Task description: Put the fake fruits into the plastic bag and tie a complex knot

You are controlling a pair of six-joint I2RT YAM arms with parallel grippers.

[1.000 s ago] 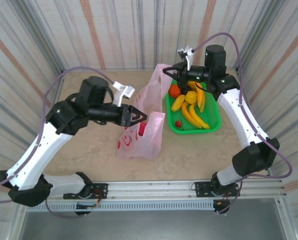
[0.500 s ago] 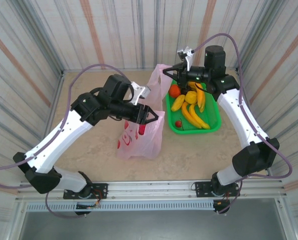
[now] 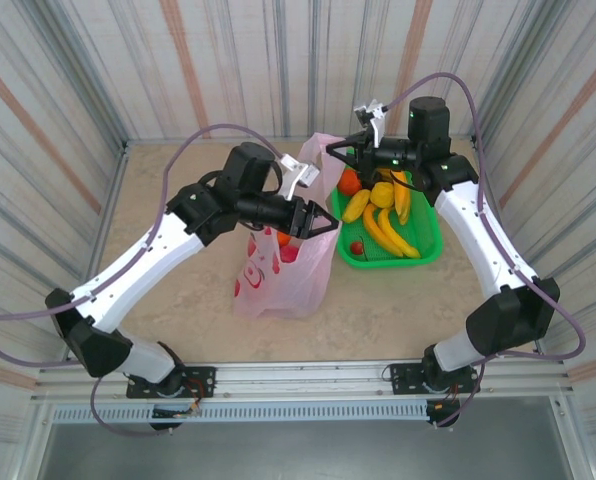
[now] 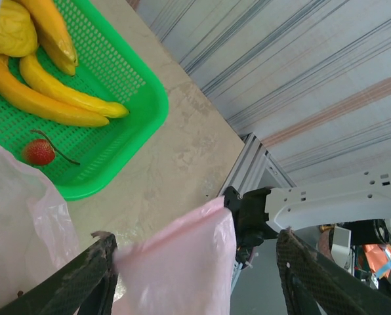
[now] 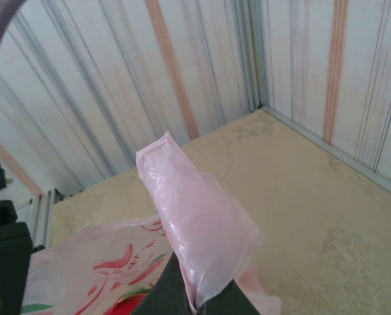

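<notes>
Loading stage: the plastic bag (image 3: 278,275) is pinched by the right tool (image 3: 330,146); a bag flap is between the fingers of the spread left tool (image 3: 323,226).

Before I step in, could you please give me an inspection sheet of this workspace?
Surface: beige mottled table.
Job's things: pink plastic bag upright mid-table, untied; bananas, orange and small red fruit in the green tray.
Clutter: nothing seen.
Grippers: left gripper open, a bag flap between its fingers; right gripper shut on a bag handle.
Cables: purple cables arch above the table, one per side.
Surroundings: striped walls; metal rail at near edge.
</notes>
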